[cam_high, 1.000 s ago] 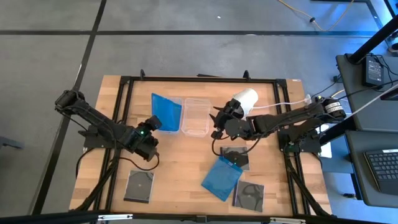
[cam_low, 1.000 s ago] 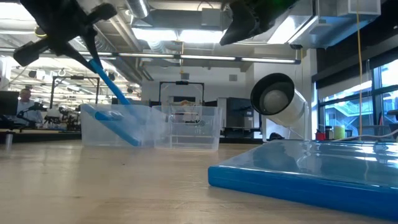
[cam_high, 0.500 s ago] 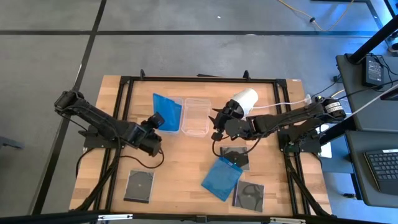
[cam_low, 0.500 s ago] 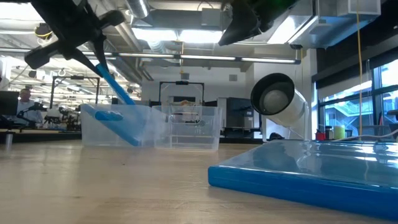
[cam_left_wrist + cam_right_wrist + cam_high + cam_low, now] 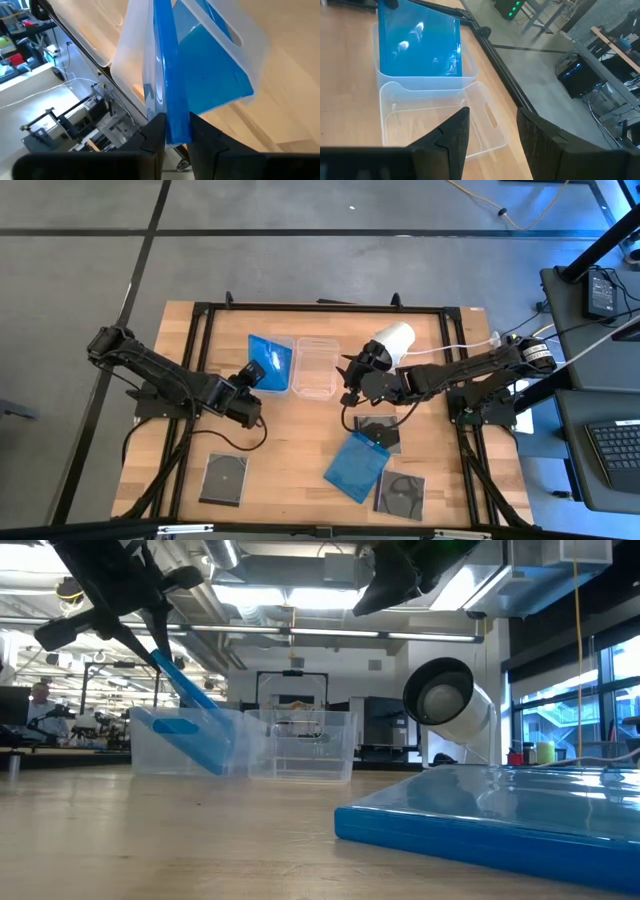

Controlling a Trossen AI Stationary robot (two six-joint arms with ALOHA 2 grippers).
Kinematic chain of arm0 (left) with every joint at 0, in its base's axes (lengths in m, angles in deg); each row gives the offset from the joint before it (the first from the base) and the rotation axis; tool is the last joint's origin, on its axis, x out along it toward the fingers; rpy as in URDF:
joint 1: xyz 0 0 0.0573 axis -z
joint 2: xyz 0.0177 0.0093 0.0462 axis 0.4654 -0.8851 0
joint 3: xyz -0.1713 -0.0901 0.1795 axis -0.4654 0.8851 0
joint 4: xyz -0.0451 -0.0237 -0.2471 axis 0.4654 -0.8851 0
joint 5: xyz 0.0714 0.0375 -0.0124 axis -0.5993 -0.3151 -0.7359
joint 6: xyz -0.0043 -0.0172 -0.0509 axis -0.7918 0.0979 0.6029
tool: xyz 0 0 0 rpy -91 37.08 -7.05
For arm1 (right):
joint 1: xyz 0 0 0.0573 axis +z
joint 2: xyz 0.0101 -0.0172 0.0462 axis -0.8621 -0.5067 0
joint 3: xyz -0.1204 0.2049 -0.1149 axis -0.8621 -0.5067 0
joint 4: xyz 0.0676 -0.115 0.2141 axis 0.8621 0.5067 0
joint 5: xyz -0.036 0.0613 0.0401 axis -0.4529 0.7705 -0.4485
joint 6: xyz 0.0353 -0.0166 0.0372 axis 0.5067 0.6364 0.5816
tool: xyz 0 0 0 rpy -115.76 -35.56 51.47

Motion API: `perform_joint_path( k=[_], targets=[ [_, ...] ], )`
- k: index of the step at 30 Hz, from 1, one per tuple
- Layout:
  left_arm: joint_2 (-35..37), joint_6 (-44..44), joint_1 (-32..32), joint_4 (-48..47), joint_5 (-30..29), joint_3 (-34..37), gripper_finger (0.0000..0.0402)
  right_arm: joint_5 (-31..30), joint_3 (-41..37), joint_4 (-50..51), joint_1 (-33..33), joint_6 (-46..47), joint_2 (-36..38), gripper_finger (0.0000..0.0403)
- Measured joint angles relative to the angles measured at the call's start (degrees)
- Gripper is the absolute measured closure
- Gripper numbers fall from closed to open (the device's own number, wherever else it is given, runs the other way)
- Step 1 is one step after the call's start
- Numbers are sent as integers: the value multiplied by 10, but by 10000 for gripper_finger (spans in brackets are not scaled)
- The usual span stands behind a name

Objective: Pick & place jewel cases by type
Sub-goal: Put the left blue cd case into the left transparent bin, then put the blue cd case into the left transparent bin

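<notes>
While the left gripper [image 5: 252, 374] hangs at the rim of the left tub [image 5: 284, 342], the high view shows its blue jewel case [image 5: 266, 357] now leaning in further than a second ago — placement is nearly done. Low view: the case slants down into the tub. Left wrist view: fingers still flank the case edge, perhaps just loosening. Right wrist view: the right gripper [image 5: 492, 132] waits spread above the empty tub [image 5: 485, 117].

Bright, even overhead light; soft shadows, blurred foreground in low view.
</notes>
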Motion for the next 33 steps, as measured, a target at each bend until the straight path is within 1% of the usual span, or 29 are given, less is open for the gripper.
perform_joint_path(
  k=[8,15,20,22,24,26,28,31,33],
  targets=[
    [0,11,0,-1,14,0,306,0,0,2,0,0,0,235],
    [0,16,1,-1,15,0,293,0,0,17,0,0,0,235],
    [0,21,1,-1,21,0,275,0,0,25,0,0,0,235],
    [0,29,1,-3,8,0,270,0,0,28,0,-3,0,235],
    [7,60,2,-3,-14,0,268,0,0,28,0,-12,0,235],
    [17,91,2,-3,-24,0,268,0,0,29,1,-16,2,235],
    [27,108,3,-4,-14,0,270,0,0,35,3,-16,4,235],
    [35,111,8,-4,23,0,272,-1,1,52,4,-16,5,235],
    [35,123,13,-5,28,0,272,-1,1,67,4,-13,5,235]
  ],
)
